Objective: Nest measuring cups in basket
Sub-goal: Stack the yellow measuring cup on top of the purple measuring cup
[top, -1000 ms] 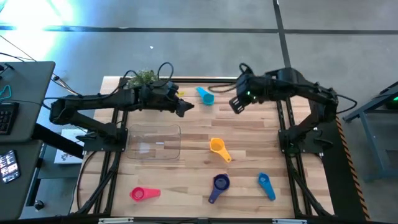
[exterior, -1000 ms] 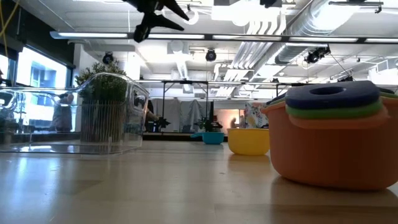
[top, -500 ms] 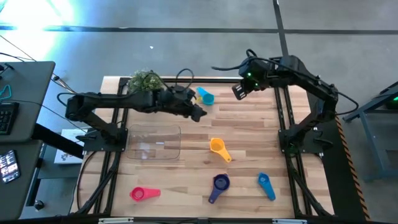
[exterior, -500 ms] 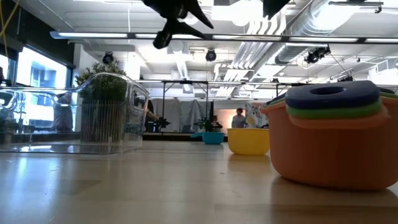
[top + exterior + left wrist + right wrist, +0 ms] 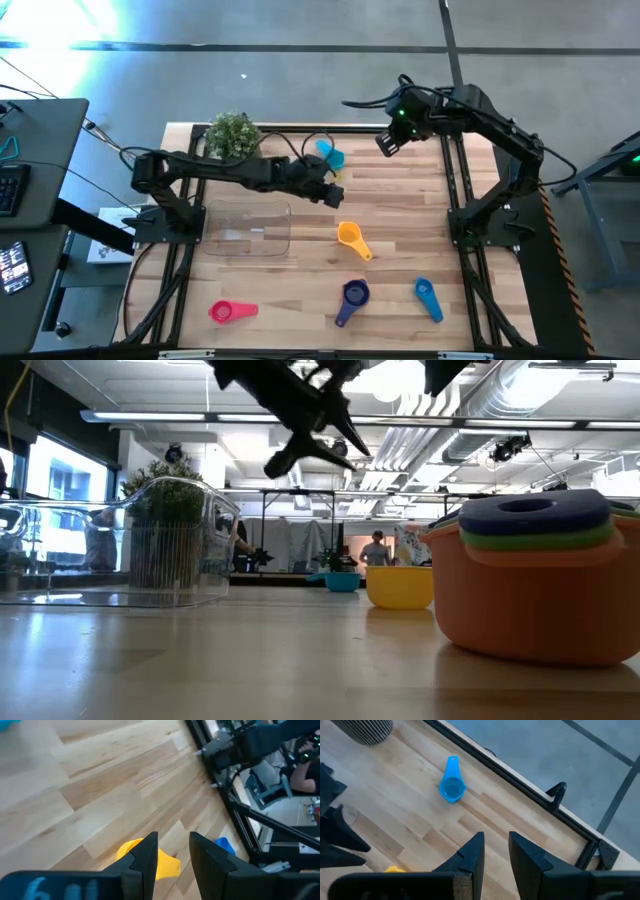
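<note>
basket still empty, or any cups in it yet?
Empty. The high view shows only bare tabletop through the clear basket; the yellow cup and pink cup lie on the table outside it.

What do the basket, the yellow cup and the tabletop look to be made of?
The basket: clear, glossy plastic by the look; the table grain shows through it and its walls catch highlights. The yellow cup: probably moulded plastic, opaque and evenly coloured with a smooth surface. The tabletop: light wood in joined planks, with visible grain and seams, a smooth, slightly sheened finish.
</note>
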